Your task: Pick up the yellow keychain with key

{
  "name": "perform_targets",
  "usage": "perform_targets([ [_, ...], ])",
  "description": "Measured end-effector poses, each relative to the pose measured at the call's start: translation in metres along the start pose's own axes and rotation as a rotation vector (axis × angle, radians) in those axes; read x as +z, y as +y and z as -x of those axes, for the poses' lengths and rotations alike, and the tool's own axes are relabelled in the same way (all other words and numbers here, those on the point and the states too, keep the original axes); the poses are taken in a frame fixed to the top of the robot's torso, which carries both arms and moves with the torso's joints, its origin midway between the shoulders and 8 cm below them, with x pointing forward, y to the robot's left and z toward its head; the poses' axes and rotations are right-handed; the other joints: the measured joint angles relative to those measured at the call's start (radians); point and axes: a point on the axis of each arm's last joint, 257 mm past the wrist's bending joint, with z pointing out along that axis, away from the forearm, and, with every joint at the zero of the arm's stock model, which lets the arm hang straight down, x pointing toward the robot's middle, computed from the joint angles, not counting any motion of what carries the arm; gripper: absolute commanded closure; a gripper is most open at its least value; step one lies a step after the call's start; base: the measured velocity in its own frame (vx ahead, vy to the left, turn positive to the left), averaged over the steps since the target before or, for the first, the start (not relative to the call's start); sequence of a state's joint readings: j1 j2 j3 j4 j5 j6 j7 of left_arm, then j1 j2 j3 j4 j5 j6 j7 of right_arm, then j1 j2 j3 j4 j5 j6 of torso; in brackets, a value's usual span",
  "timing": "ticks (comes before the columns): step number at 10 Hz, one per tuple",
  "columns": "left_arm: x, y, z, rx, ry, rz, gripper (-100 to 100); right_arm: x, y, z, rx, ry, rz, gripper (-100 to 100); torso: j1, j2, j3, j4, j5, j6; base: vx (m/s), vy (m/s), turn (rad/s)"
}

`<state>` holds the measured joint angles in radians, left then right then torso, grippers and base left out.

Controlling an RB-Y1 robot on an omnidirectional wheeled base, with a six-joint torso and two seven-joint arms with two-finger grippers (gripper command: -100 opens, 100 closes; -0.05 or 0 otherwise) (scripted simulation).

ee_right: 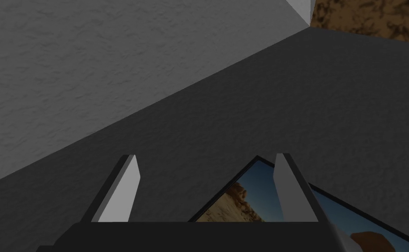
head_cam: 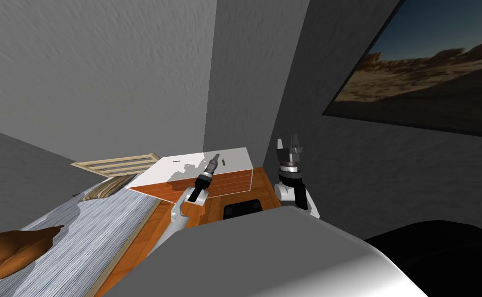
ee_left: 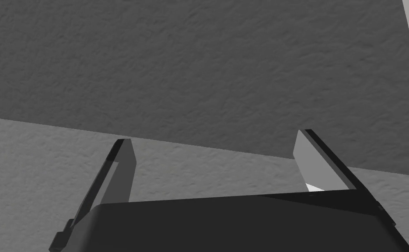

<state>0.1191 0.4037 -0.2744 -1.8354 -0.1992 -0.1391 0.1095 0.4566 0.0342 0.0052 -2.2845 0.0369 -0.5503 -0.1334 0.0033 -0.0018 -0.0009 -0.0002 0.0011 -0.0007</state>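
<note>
A nightstand [head_cam: 193, 164] with a white top and brown wooden drawer fronts stands in the corner ahead. Two small dark items lie on its top, one [head_cam: 223, 161] just right of my left gripper and one [head_cam: 177, 162] to its left; both are too small to tell colour or shape. My left gripper [head_cam: 216, 154] [ee_left: 214, 135] reaches over the white top toward the wall, open and holding nothing. My right gripper [head_cam: 290, 138] [ee_right: 207, 154] points upward to the right of the nightstand, open and holding nothing.
A bed with a grey striped cover [head_cam: 80, 227] and a wooden frame lies at the left, with a pillow [head_cam: 105, 188] and a slatted headboard [head_cam: 118, 165]. A brown object [head_cam: 13, 250] rests on the cover. A large landscape picture [head_cam: 430, 67] hangs on the right wall.
</note>
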Motion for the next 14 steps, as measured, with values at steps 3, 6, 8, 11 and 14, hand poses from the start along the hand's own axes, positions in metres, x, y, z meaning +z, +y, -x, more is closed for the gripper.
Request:
perform_targets([
  [3, -0.005, 0.048, -0.004, 0.046, 0.051, 0.12, -100, 0.0, 0.0, 0.0, 0.0, 0.0, 0.0, 0, -0.001, -0.001, -0.001, 0.0, 0.0, 0.0, 0.004, 0.026, -0.16],
  [6, -0.016, 0.1, -0.008, 0.101, 0.096, 0.24, -100, 0.0, 0.0, 0.0, 0.0, 0.0, 0.0, 0, -0.002, -0.002, -0.001, -0.001, 0.0, 0.0, 0.015, 0.011, -0.168],
  [8, -0.028, 0.136, -0.003, 0.152, 0.127, 0.329, -100, 0.0, 0.0, 0.0, 0.0, 0.0, 0.0, 0, -0.002, -0.003, -0.002, -0.001, -0.001, 0.001, 0.034, 0.002, -0.251],
  [11, -0.055, 0.185, 0.005, 0.222, 0.159, 0.461, -100, 0.0, 0.0, 0.0, 0.0, 0.0, 0.0, 0, -0.004, -0.004, -0.002, -0.001, -0.001, 0.0, 0.039, -0.013, -0.098],
  [14, -0.081, 0.223, 0.018, 0.287, 0.184, 0.56, -100, 0.0, 0.0, 0.0, 0.0, 0.0, 0.0, 0, -0.005, -0.006, -0.003, -0.001, -0.001, 0.0, 0.059, -0.025, -0.161],
])
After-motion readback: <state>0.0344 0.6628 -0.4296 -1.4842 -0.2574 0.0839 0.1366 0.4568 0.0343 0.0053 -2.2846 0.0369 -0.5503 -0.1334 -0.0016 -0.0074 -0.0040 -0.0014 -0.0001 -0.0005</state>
